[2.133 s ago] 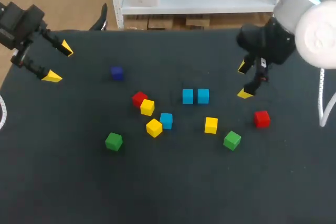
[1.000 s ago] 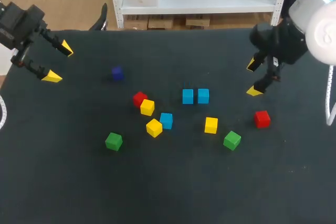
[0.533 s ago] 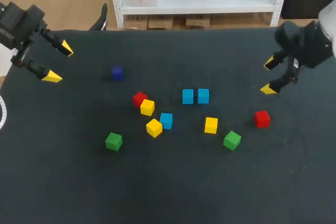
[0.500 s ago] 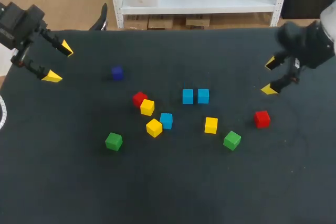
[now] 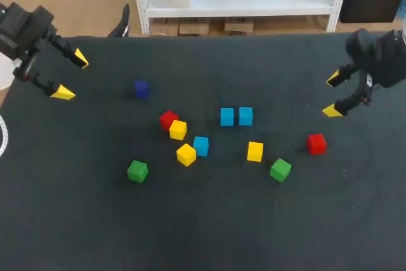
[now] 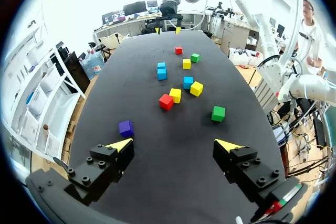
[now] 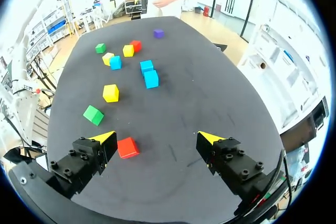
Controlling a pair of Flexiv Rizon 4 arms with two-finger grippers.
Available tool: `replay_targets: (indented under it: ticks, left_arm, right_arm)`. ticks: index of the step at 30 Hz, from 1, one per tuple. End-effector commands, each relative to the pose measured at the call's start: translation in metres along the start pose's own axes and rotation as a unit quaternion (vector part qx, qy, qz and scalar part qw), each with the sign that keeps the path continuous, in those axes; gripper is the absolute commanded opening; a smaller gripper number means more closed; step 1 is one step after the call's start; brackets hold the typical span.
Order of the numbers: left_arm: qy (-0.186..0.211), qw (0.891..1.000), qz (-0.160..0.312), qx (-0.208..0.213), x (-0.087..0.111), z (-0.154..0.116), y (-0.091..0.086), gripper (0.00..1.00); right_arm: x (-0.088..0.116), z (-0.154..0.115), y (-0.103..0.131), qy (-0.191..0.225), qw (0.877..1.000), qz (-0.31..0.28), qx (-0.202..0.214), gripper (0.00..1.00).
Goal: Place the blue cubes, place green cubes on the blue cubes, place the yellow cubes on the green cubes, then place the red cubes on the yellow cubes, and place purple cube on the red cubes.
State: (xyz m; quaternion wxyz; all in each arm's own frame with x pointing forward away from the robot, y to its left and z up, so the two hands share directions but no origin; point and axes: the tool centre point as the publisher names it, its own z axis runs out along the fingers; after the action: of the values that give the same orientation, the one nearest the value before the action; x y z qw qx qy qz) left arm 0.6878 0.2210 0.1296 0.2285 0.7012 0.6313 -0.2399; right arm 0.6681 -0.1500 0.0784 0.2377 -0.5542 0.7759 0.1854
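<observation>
Over opposite edges of the black counter point(image 5: 209, 233): left jaws and right jaws, both spread wide, gripping nothing. Mid-counter, side by side: pair of light-blue cubes point(image 5: 227, 117). Probably next: third light-blue cube point(image 5: 201, 146), just left of that pair, hard against a yellow cube point(image 5: 186, 155). Roughly midway between arms; square, no long axis.

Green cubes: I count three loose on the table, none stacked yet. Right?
Not three. The head view shows two: one green cube on the left side, another green cube by a red cube. Both loose, none stacked.
</observation>
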Motion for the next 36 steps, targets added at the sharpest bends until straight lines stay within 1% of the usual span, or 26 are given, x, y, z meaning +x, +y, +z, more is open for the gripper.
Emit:
replay_targets:
  ticks: [1, 14, 28, 36]
  left_arm:
    - [0.000, 1.000, 0.001, 0.000, 0.000, 0.000, 0.001, 1.00]
    - [0.000, 1.000, 0.001, 0.000, 0.000, 0.000, 0.001, 1.00]
    - [0.010, 1.000, -0.003, -0.006, -0.012, 0.013, -0.013, 1.00]
    - [0.020, 1.000, 0.009, -0.009, -0.028, 0.016, -0.016, 1.00]
  right_arm:
    - [0.000, 0.001, -0.001, -0.001, 1.000, 0.000, -0.001, 1.00]
    - [0.000, 0.001, -0.001, -0.001, 1.000, 0.000, -0.001, 1.00]
    - [0.000, 0.001, -0.001, -0.001, 1.000, 0.000, -0.001, 1.00]
    - [0.000, 0.001, -0.001, -0.001, 1.000, 0.000, -0.001, 1.00]
